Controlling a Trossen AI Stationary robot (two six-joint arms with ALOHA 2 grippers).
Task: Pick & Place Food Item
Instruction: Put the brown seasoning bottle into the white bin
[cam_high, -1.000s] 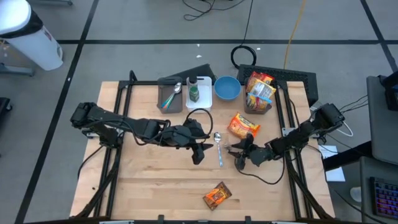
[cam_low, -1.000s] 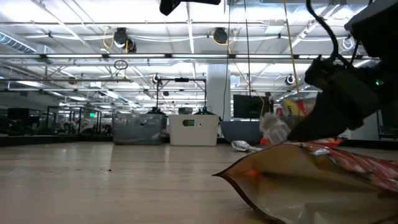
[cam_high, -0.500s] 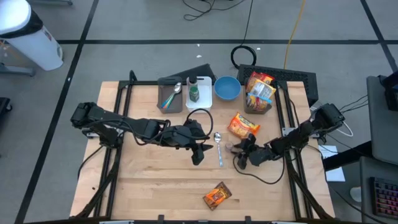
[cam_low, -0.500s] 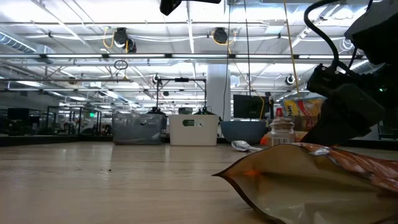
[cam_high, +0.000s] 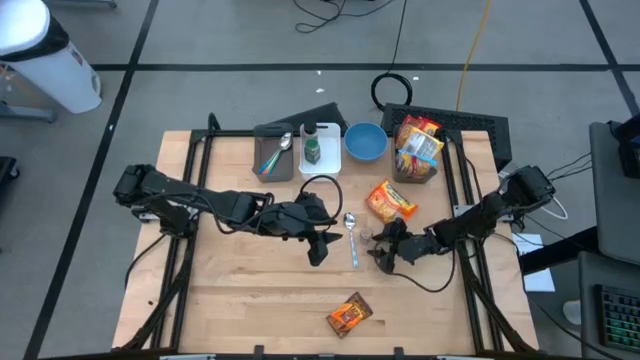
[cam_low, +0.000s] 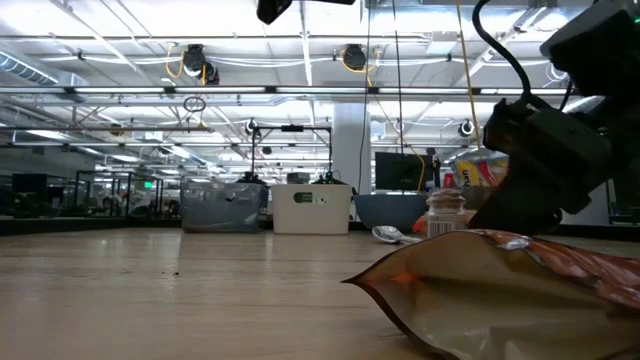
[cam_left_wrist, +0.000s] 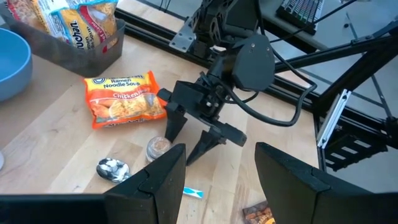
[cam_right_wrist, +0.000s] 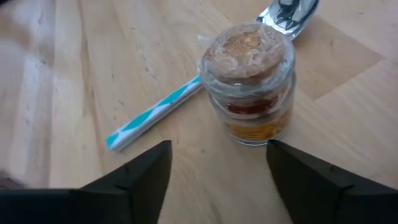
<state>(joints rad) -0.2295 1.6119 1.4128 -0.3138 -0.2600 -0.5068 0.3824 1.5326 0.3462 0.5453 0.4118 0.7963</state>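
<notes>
A small glass jar with a cork lid stands upright on its base on the wooden table, beside a spoon with a teal-and-white handle. My right gripper is open just short of the jar, its fingers apart on either side and touching nothing. The jar also shows in the high view and the low view. My left gripper is open and empty at mid-table, left of the spoon. An orange ramen packet lies flat beyond the jar. A brown snack packet lies near the front edge.
At the back stand a grey utensil tray, a white tub with a green bottle, a blue bowl and a dark bin of noodle packs. Bare wood lies at the front left.
The jar, tilted and close against my right gripper a second ago, now stands upright on the table, apart from the gripper. My right gripper has opened wider.
</notes>
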